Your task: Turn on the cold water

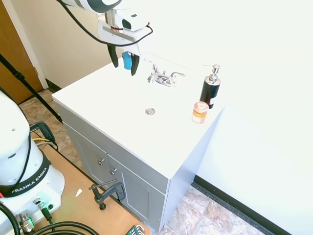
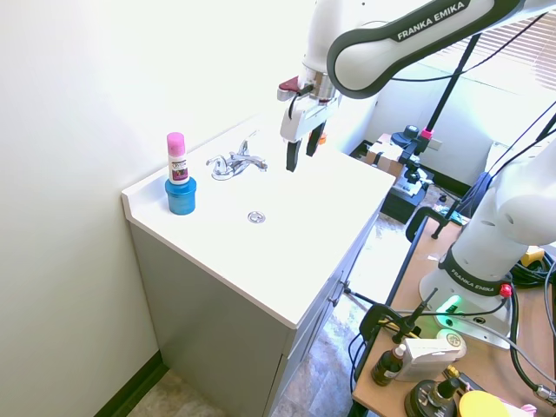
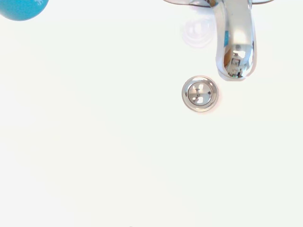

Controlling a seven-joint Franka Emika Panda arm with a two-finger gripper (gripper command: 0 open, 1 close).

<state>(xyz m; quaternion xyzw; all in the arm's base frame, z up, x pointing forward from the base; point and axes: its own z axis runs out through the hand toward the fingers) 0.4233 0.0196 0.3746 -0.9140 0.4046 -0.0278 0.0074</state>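
Overhead, the white vanity [image 1: 161, 147] carries a chrome faucet [image 1: 164, 78] at its far edge, with the end effector [image 1: 123, 61] hanging spread and empty above the sinktop, left of it. Smaller, the right-hand cold lever [image 1: 177, 75] sits untouched, well apart from the fingers; no water runs toward the drain [image 3: 200, 93].

Black pump bottle [image 1: 210, 89] beside orange jar [image 1: 199, 112]; blue cup [image 2: 181, 195] holds pink-capped tube [image 2: 177, 158]; drain [image 1: 150, 111].

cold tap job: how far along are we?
Done: nothing yet; no water shows at the spout or drain. In hand: the gripper hangs open above the counter, beside the faucet, touching nothing. Left: reach the right-hand lever and turn it.
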